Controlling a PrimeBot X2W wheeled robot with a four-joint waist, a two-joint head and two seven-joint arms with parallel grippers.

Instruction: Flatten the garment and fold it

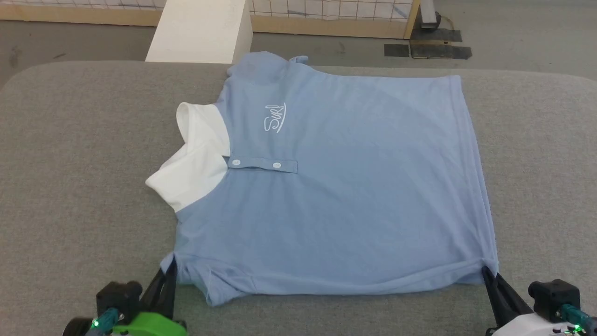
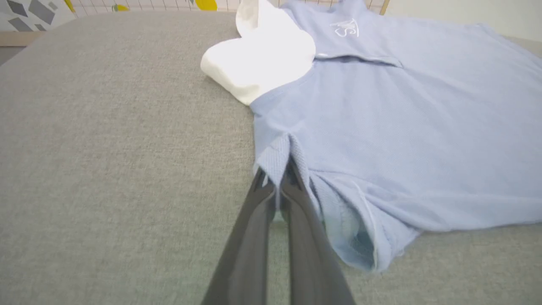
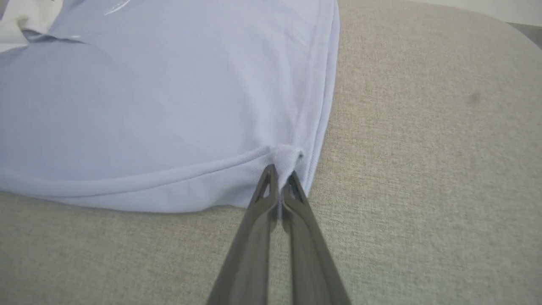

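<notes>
**Grey table surface with a polo shirt pinched at both near corners**

Grey woven cloth covers the table [image 1: 84, 163] on which everything here rests; I read the scene outward from the two tools I am driving.

My left gripper [image 2: 277, 178] is clenched on the garment [image 1: 350, 196]. Its two dark fingers meet with a ridge of blue knit nipped between the tips. The grip is at the near-left corner, just beside a sleeve [image 2: 355, 237] whose opening lies tucked along the near edge.

My right gripper [image 3: 279, 169] is likewise clamped on the garment. Its tips are together on a small bunch of fabric at the near-right corner, where the hem [image 1: 471, 154] meets the near edge. Both pinched corners are raised, clear of the cloth.

Between the two grips the near edge runs in a shallow curve with a few soft wrinkles. The rest of the shirt lies spread and mostly flat, front side up. It lies sideways to me in the middle of the table, with the hem to my right.

The white collar [image 1: 196, 158] points to my left, one wing folded outward. The placket carries two white buttons [image 1: 236, 162], and the white logo [image 1: 275, 117] sits on the far side of it. A rounded flap of blue at the far-left corner [image 1: 266, 65] may be the other sleeve; I cannot tell.

Past the table's far edge are a grey floor [image 1: 354, 46], a white block [image 1: 200, 30] and a wood-framed grid panel [image 1: 326, 9].
</notes>
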